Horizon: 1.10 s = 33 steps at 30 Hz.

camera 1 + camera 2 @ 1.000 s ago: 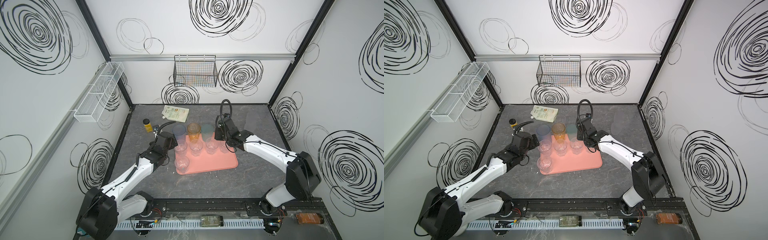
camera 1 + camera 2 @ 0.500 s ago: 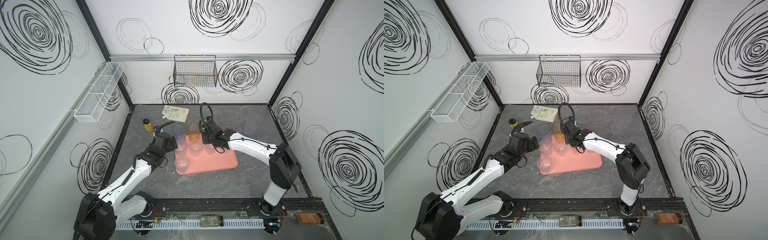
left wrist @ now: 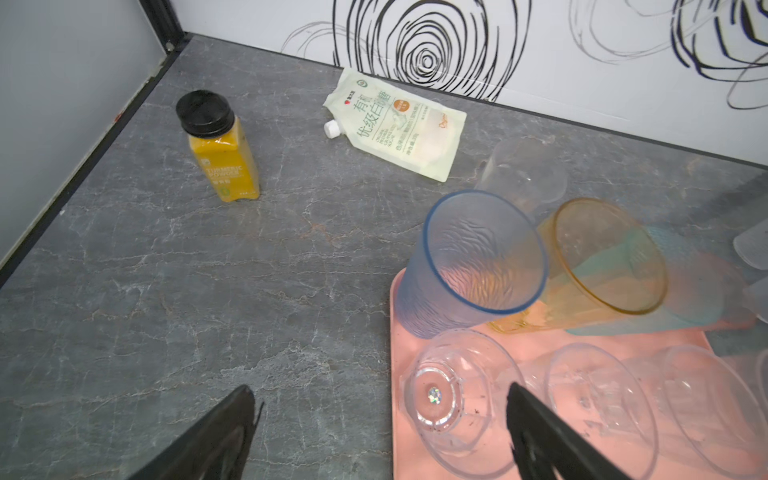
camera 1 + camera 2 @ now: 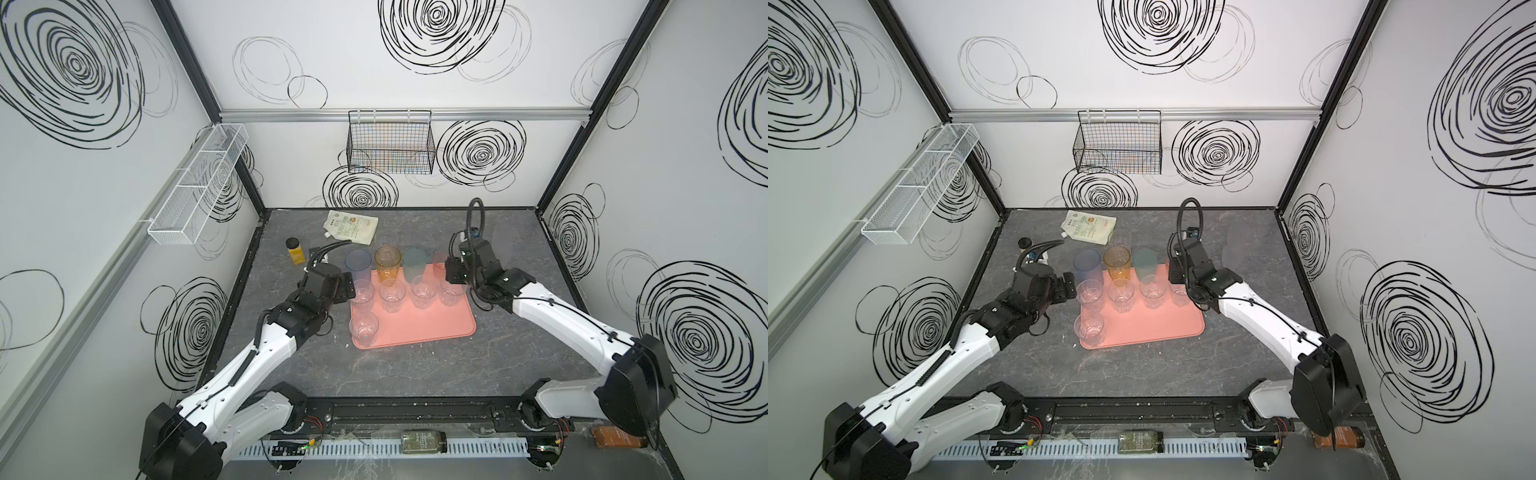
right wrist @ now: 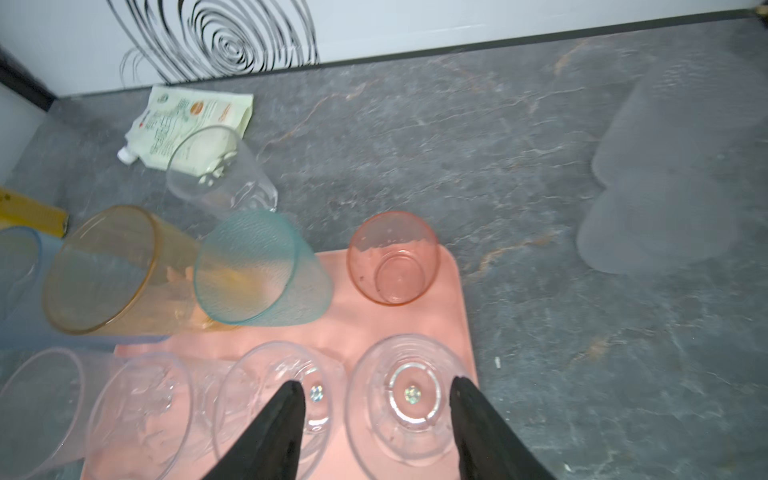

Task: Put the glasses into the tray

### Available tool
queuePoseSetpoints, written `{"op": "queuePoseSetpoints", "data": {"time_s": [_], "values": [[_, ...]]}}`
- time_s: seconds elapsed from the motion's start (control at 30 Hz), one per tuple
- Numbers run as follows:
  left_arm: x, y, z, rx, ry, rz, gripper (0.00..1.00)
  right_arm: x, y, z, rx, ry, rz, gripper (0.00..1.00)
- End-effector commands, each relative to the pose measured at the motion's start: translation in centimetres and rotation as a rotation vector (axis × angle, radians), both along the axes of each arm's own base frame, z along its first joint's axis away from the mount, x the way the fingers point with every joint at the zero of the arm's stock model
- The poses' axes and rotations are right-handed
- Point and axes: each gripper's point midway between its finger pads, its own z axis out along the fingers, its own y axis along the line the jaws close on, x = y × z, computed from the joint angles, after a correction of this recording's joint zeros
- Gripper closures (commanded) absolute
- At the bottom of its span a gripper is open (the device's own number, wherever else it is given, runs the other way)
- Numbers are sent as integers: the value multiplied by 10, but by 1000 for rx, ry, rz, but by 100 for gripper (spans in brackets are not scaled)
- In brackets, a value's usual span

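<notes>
Most glasses (image 4: 392, 293) stand on the tray (image 4: 432, 326), one clear glass (image 3: 524, 174) sits just behind it, and the left gripper (image 3: 380, 392) and right gripper (image 5: 376, 382) both have jaws apart; glasses look light and slippery, so pinch the sides.

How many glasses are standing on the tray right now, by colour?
Blue glass: 1
Amber glass: 1
Teal glass: 1
Pink glass: 1
Clear glasses: 5
Total on the tray: 9
</notes>
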Motion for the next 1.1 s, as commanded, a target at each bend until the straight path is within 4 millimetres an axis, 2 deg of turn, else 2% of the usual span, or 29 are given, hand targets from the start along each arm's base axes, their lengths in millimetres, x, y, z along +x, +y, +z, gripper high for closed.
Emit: {"op": "queuePoseSetpoints", "data": {"time_s": [0.0, 0.13, 0.23, 0.53, 0.67, 0.8, 0.9, 1.07], "values": [[3, -19, 16, 34, -32, -40, 3, 2, -12, 17, 55, -72, -27, 40], [4, -71, 23, 45, -54, -148, 4, 0, -32, 12, 64, -57, -71, 40], [7, -109, 20, 66, -49, -213, 4, 0, -42, 8, 82, -44, -95, 40], [20, -182, 15, 108, -49, -340, 4, 4, -72, -7, 34, 11, -161, 39], [24, -206, 18, 147, -62, -391, 4, 5, -78, -15, 41, 35, -187, 39], [24, -221, 5, 167, -43, -433, 4, 6, -76, -23, 69, 64, -205, 40], [25, -225, -3, 180, -30, -449, 4, 7, -78, -22, 76, 59, -225, 40], [25, -226, -1, 176, -45, -466, 4, 10, -79, -22, 80, 70, -243, 40]]}}
